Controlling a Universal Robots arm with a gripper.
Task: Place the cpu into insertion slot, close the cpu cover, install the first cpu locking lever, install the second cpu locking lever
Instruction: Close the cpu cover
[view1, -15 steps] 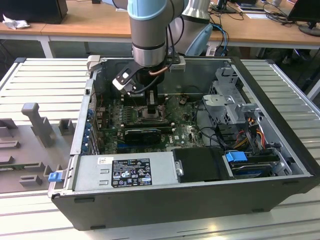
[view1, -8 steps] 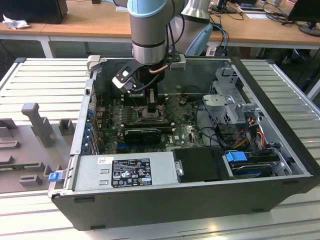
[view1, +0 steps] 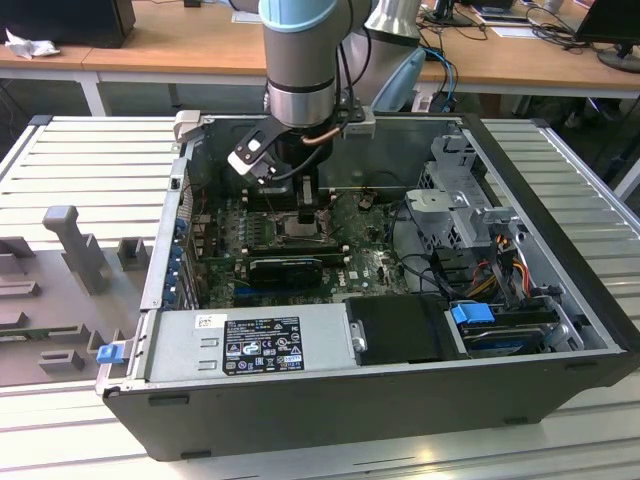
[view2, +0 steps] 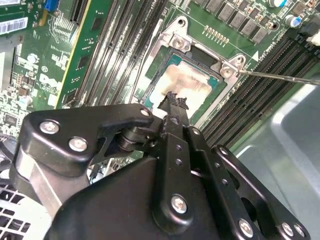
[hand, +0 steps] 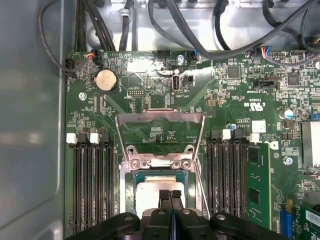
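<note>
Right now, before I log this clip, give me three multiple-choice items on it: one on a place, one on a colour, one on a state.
1. Where is the cpu? A in the insertion slot; B on the table beside the case; C on the power supply.
2. What colour is the circuit board? A red; B green; C white.
3. How is the cpu cover? A shut over the chip; B swung open; C taken off the board.
Answers: 1 A, its pale top lies inside the socket rim, under the fingers. 2 B, green shows all round the socket. 3 B, its frame is swung back off the socket, leaving the chip bare.
</note>
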